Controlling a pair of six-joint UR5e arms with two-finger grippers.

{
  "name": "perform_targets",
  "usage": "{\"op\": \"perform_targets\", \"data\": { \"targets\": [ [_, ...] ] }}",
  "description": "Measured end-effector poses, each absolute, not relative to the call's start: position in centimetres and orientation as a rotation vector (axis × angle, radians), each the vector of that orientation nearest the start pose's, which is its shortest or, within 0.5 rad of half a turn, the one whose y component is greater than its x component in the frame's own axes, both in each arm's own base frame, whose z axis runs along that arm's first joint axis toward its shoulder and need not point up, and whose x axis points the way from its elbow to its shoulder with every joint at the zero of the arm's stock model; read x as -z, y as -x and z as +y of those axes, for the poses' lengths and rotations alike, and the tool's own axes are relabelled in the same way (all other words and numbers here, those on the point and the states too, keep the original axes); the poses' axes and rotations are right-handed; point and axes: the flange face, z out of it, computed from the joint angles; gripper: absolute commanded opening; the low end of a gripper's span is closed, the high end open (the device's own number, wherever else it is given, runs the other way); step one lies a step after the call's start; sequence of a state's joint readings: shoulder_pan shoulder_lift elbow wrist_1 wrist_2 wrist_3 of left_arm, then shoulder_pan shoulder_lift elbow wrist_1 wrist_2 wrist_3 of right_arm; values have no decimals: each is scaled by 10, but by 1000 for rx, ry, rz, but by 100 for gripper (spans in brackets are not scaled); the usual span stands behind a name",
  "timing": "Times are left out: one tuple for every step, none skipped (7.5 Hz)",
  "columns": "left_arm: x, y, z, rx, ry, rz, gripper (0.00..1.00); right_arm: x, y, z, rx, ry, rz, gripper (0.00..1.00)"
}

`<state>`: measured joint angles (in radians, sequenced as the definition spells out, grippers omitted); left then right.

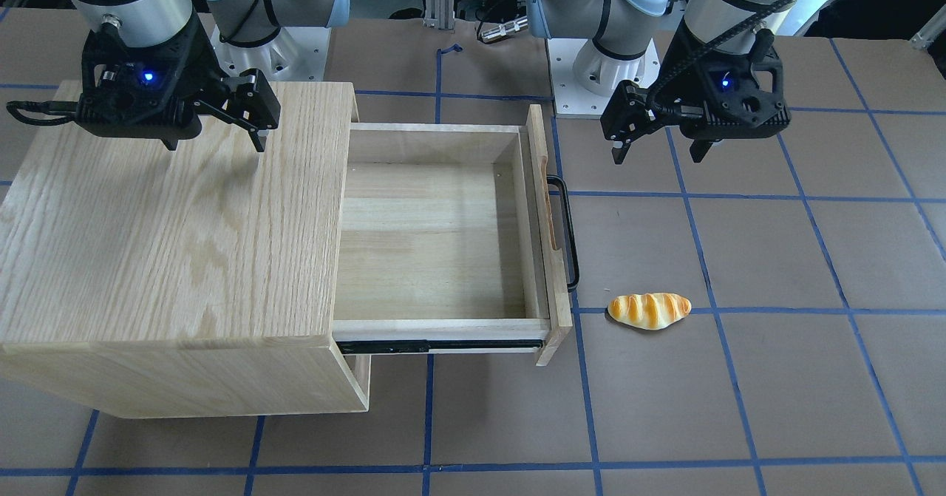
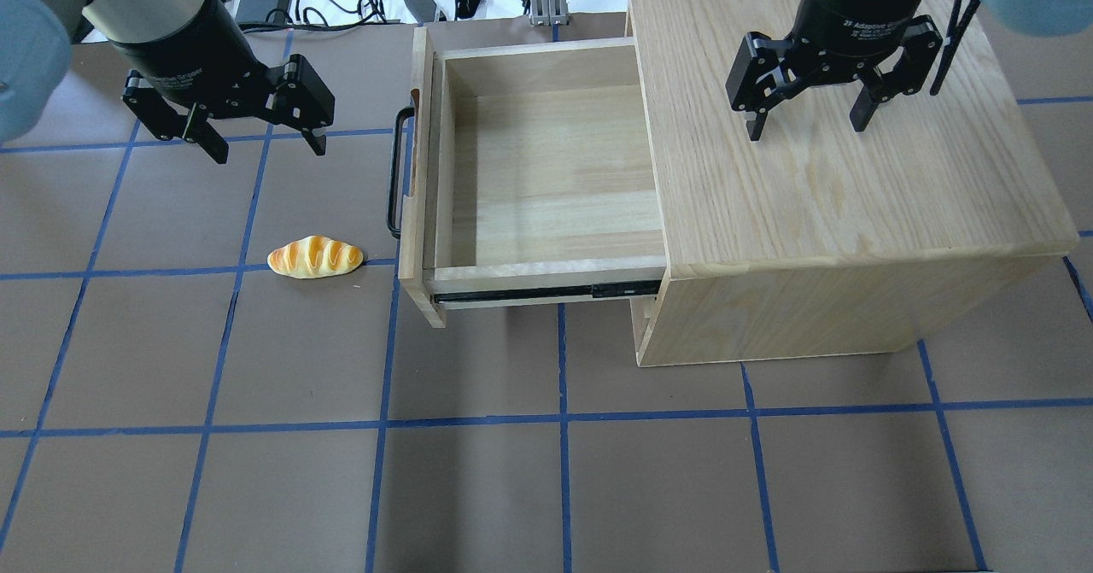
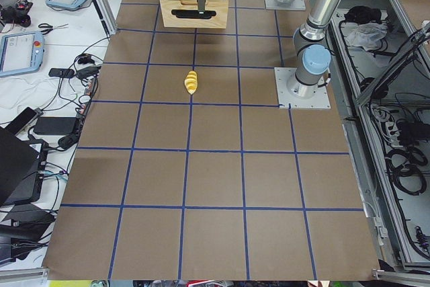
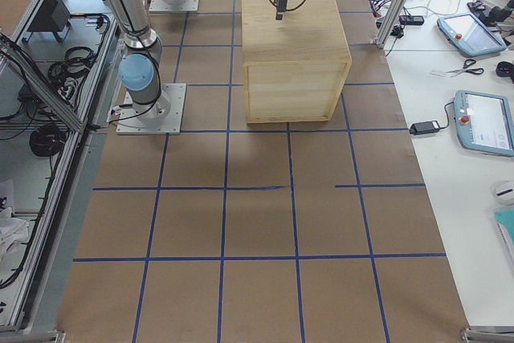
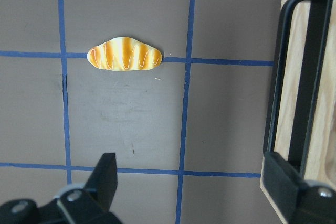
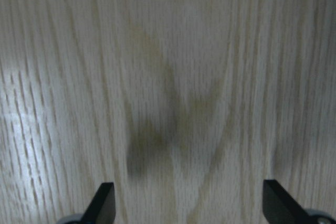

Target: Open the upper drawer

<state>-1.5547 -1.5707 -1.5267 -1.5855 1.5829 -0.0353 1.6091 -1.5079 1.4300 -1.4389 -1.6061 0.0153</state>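
The wooden cabinet (image 2: pixel 854 180) stands on the table with its upper drawer (image 2: pixel 546 172) pulled far out and empty. The drawer's black handle (image 2: pixel 394 172) faces my left side and also shows in the left wrist view (image 5: pixel 274 93). My left gripper (image 2: pixel 267 146) is open and empty. It hovers above the table just beyond the handle, apart from it. My right gripper (image 2: pixel 805 129) is open and empty above the cabinet top (image 6: pixel 168 77). In the front view the drawer (image 1: pixel 429 237) is open, with the left gripper (image 1: pixel 658 157) to its right and the right gripper (image 1: pixel 216 145) over the cabinet.
A toy bread roll (image 2: pixel 314 257) lies on the table near the drawer's front corner and shows in the left wrist view (image 5: pixel 125 54). The brown table has a blue tape grid. The drawer's black slide rail (image 2: pixel 546 293) is exposed. Cables lie past the far edge.
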Motion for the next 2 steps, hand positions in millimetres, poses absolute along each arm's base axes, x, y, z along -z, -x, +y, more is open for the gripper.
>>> {"op": "perform_targets", "data": {
  "targets": [
    [-509, 125, -496, 46, 77, 3129, 100, -512, -149, -507, -85, 38, 3177, 100],
    [-509, 126, -495, 46, 75, 3130, 100, -512, -149, -507, -84, 38, 3177, 100]
  ]
}}
